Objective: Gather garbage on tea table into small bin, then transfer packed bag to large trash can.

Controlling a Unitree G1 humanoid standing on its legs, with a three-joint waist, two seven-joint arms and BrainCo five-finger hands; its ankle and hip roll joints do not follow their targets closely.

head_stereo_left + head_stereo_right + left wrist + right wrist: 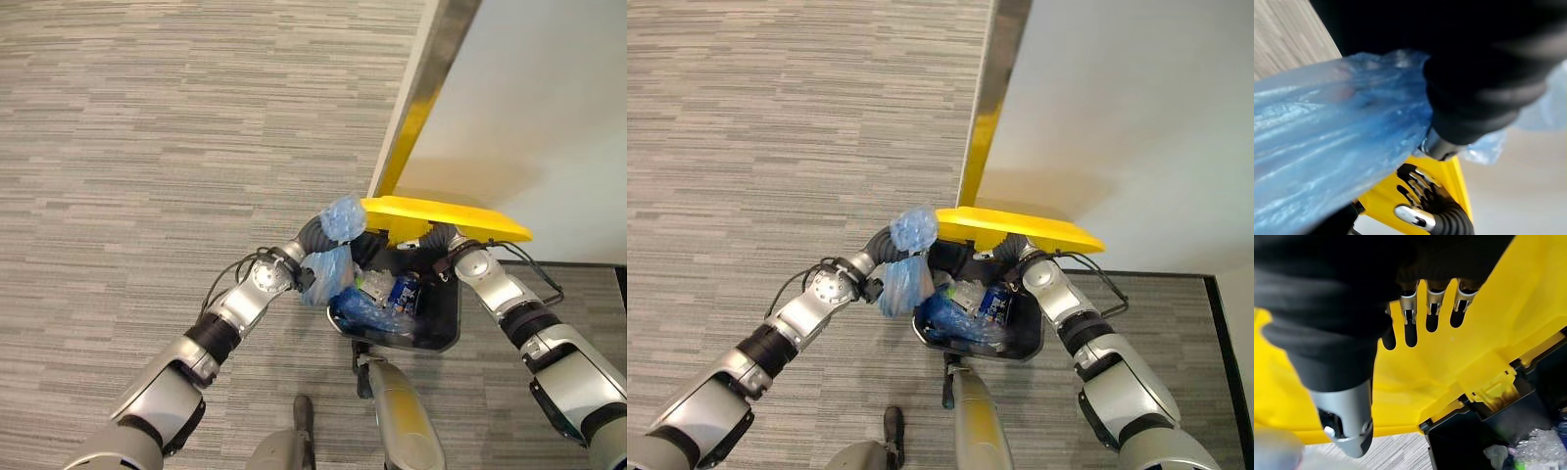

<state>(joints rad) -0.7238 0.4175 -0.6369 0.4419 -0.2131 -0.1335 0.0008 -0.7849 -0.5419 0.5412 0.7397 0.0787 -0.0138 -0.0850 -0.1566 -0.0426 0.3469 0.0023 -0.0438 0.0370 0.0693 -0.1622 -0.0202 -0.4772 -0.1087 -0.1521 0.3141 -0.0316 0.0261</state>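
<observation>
A large black trash can (446,328) stands in front of me with its yellow lid (451,219) raised. Blue bags and crumpled wrappers (387,294) lie inside it. My left hand (315,238) is at the can's left rim, shut on a bunched blue plastic bag (331,272). The bag's top (913,227) sticks up above the hand, and the rest hangs beside the rim. The same bag (1327,147) shows close up in the left wrist view. My right hand (1409,308) is open, with straight fingers (1431,303) against the lid (1474,347).
A white wall (549,98) with a metal and yellow corner strip (423,93) rises just behind the can. Grey striped carpet (147,147) spreads to the left and in front. A dark border (1225,343) runs along the floor at the right.
</observation>
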